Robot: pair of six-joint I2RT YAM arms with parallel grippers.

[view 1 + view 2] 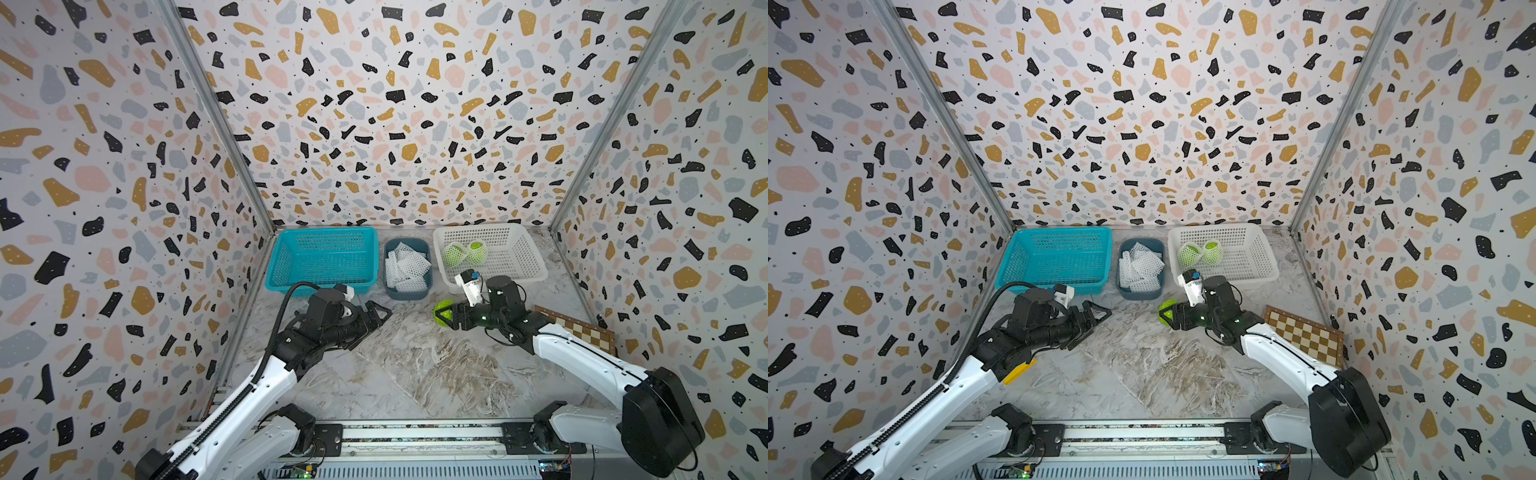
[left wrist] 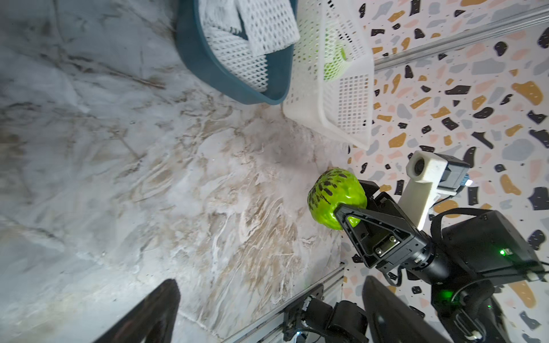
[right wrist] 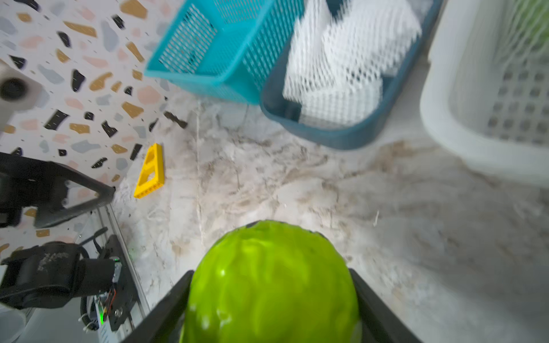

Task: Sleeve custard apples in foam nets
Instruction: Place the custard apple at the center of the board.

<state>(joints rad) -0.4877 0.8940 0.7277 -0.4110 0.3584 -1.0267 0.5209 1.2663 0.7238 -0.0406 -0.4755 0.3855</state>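
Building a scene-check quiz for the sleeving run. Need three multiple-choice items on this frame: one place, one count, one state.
1. The loose foam nets lie in:
A the turquoise basket
B the dark blue bin
C on the chessboard

2. How many custard apples are in the white basket?
A none
B one
C two

3. The right end effector is:
A shut on a bare custard apple
B open and empty
C shut on a foam net

Key:
1 B, the white mesh pile fills that bin in both top views.
2 C, two netted green fruits sit side by side there.
3 A, it clamps the unsleeved fruit in both wrist views.
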